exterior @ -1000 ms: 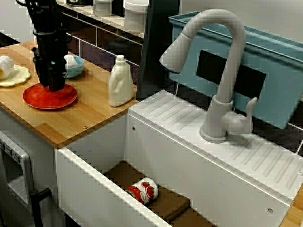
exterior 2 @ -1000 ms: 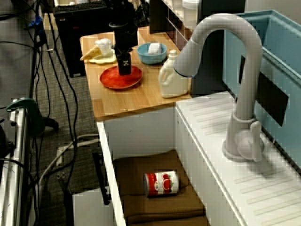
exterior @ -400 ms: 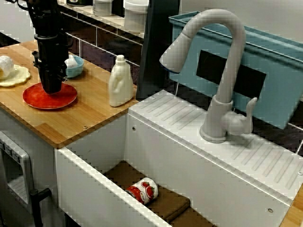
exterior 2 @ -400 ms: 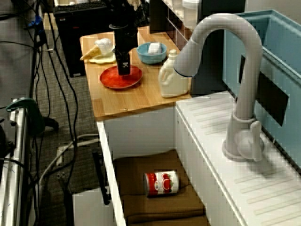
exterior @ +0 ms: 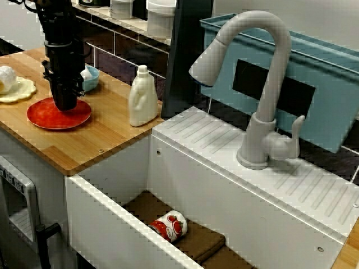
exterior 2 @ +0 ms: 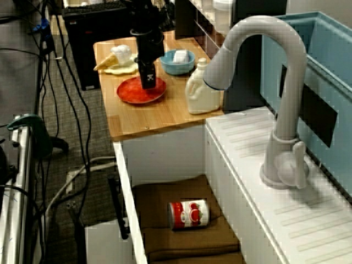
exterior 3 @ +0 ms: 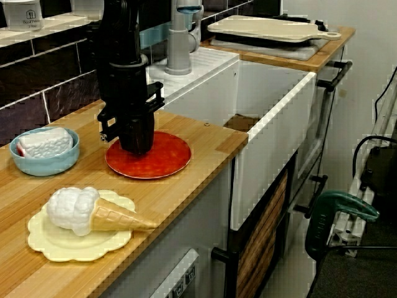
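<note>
My black gripper point(exterior: 64, 105) points straight down onto a red plate point(exterior: 39, 115) on the wooden counter point(exterior: 106, 134). In the view from the counter's far end, the gripper point(exterior 3: 136, 148) rests on or just above the back of the plate point(exterior 3: 164, 158). Its fingers form one dark block with no gap, and I see nothing held between them. The view from the sink end shows the gripper point(exterior 2: 147, 85) over the plate point(exterior 2: 131, 93) as well. A blue bowl point(exterior 3: 46, 158) with a white and red item sits just behind it.
A toy ice cream cone point(exterior 3: 93, 214) lies on a pale yellow plate point(exterior 3: 43, 242) left of the red one. A white bottle point(exterior: 143, 98) stands near the sink point(exterior: 112, 216). A red and white can point(exterior: 170, 226) lies on a brown mat inside. A tall faucet point(exterior: 258, 84) rises behind.
The gripper has closed its fingers and shifted slightly toward the sink side of the red plate. Everything else is where it was.
</note>
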Controlling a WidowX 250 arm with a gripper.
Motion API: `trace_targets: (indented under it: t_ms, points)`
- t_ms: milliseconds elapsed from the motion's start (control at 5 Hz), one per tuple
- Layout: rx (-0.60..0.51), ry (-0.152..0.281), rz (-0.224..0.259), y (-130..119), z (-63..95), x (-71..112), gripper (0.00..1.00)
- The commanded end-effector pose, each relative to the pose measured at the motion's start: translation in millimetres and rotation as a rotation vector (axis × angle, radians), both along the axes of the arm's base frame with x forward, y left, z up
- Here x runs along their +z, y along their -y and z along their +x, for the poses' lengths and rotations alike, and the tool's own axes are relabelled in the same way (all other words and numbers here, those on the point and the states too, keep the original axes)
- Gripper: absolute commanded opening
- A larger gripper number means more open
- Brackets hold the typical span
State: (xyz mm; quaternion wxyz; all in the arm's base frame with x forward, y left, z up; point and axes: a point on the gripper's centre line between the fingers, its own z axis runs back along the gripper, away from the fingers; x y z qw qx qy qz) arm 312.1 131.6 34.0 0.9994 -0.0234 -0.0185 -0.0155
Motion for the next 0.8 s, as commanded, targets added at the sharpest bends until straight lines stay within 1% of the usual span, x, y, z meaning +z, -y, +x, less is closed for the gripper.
trace_targets:
  t_ms: [0, 200, 400, 600]
  points:
    - [-0.018, 0.039, 0.057, 12.9, 3.0, 3.6, 0.0]
    - [-0.025, 0.026, 0.02, 21.5, 1.8, 1.7, 0.0]
    - [-0.013, 0.007, -0.022, 25.1, 7.8, 4.1, 0.0]
    - [-0.012, -0.002, -0.052, 30.6, 16.8, 8.9, 0.0]
